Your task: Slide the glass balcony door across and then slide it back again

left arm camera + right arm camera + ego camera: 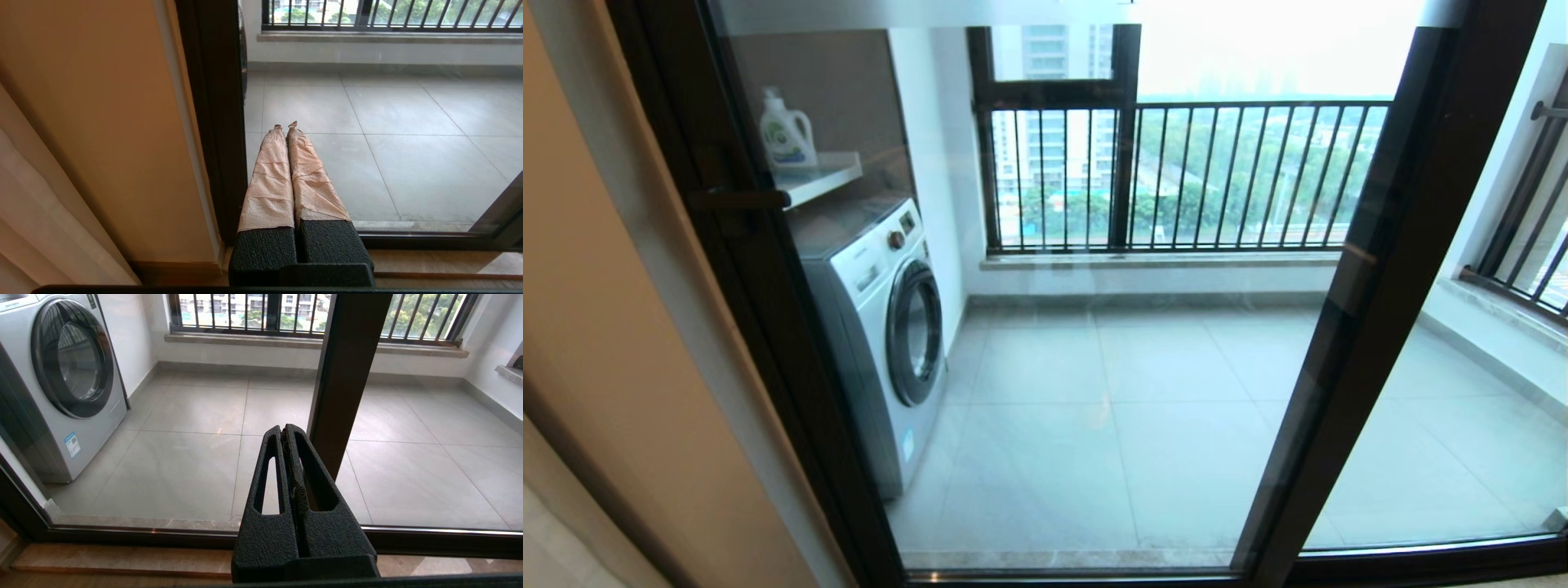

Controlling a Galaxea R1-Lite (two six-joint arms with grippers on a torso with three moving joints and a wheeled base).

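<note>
The glass balcony door (1094, 367) fills the head view, a clear pane in a dark brown frame. Its small dark handle (739, 200) sits on the left stile, which stands against the beige wall. Neither gripper shows in the head view. My left gripper (286, 125), wrapped in pinkish tape, is shut and empty, low near the floor beside that left stile (212, 122). My right gripper (283, 430), bare black, is shut on nothing, low in front of the glass just left of the door's right stile (347, 375).
Behind the glass are a washing machine (882, 327), a shelf with a detergent bottle (786, 135) and a window with black railing bars (1217, 175). Another dark-framed glass panel (1462, 408) lies to the right. A beige wall (621, 327) and curtain (41, 224) close the left side.
</note>
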